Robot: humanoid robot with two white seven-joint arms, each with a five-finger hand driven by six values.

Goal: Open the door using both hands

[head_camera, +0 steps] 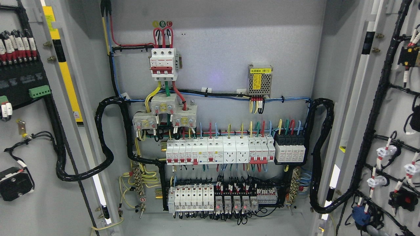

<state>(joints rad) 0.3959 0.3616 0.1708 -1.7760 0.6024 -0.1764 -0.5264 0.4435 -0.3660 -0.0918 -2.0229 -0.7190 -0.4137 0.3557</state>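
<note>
You face an open grey cabinet (216,55), left door (39,183) and right door (390,118) swung wide. Breakers (216,152) and black cable looms (105,144) fill it. Neither hand shows, so you can't tell their state.

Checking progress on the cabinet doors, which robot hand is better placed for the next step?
Neither: no robot hand is in view. Both doors, left door and right door, already stand swung open, exposing the breakers.

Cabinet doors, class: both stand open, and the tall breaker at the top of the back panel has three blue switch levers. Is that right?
Not quite. In the head view both doors, left and right, stand open, but the top breaker has three red levers, not blue.
</note>
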